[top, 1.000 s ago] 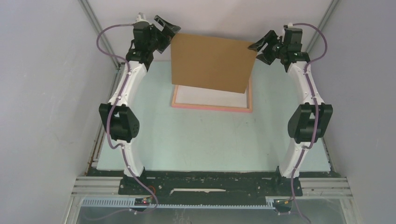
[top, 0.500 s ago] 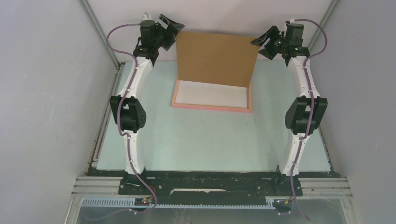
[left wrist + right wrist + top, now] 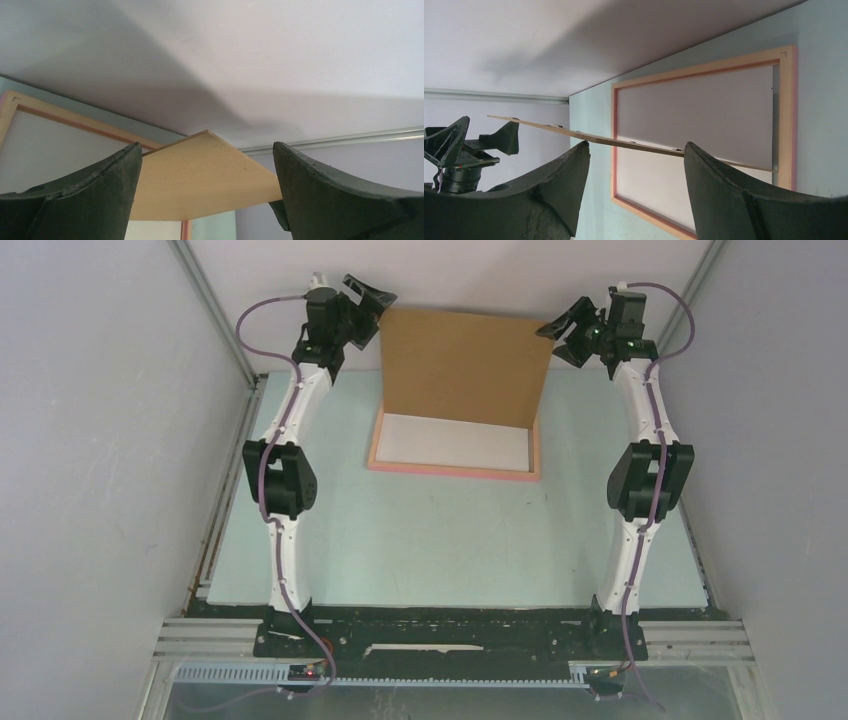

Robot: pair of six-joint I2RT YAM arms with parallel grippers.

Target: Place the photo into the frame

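The salmon-bordered frame (image 3: 455,471) lies flat at the far middle of the table. A white sheet (image 3: 455,443) fills its opening and looks like the photo's plain back; no printed side shows. A brown backing board (image 3: 465,365) stands tilted over the frame's far half, its lower edge down on the frame. My left gripper (image 3: 362,295) is open around the board's upper left corner (image 3: 200,175). My right gripper (image 3: 565,325) is open at the upper right corner. The board's thin edge (image 3: 574,132) runs across both right fingertips (image 3: 583,146).
The white back wall stands just behind the board, with grey side walls and metal rails close to both arms. Both arms reach far out along the pale green table (image 3: 450,540).
Both arms have stretched farther toward the back wall and the board has tipped up steeper, uncovering more of the white sheet in the frame. Both grippers stand as wide as before.
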